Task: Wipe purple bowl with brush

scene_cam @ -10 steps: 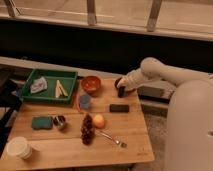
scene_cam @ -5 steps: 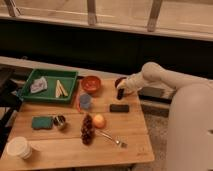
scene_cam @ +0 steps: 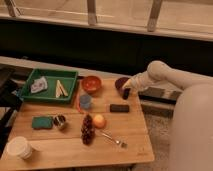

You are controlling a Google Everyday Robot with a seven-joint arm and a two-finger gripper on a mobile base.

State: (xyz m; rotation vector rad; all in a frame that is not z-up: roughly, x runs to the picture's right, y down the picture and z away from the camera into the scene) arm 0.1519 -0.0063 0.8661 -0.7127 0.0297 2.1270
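The purple bowl (scene_cam: 120, 82) sits at the far right of the wooden table (scene_cam: 60, 152), partly covered by my hand. My gripper (scene_cam: 126, 89) comes in from the right on the white arm and is at the bowl's near right rim. It is shut on the brush (scene_cam: 126, 94), a short dark stick that points down from the hand beside the bowl's front edge. Whether the brush tip touches the bowl is unclear.
A flat black block (scene_cam: 119, 107) lies just in front of the bowl. A red-orange bowl (scene_cam: 91, 83), a blue cup (scene_cam: 85, 101) and a green tray (scene_cam: 50, 85) stand to the left. An orange (scene_cam: 99, 121), grapes (scene_cam: 88, 129), a silvery utensil (scene_cam: 112, 138), a green sponge (scene_cam: 42, 122) and a white cup (scene_cam: 19, 148) are nearer the front.
My gripper with the brush has shifted slightly down and to the right along the purple bowl's near rim. Nothing else moved.
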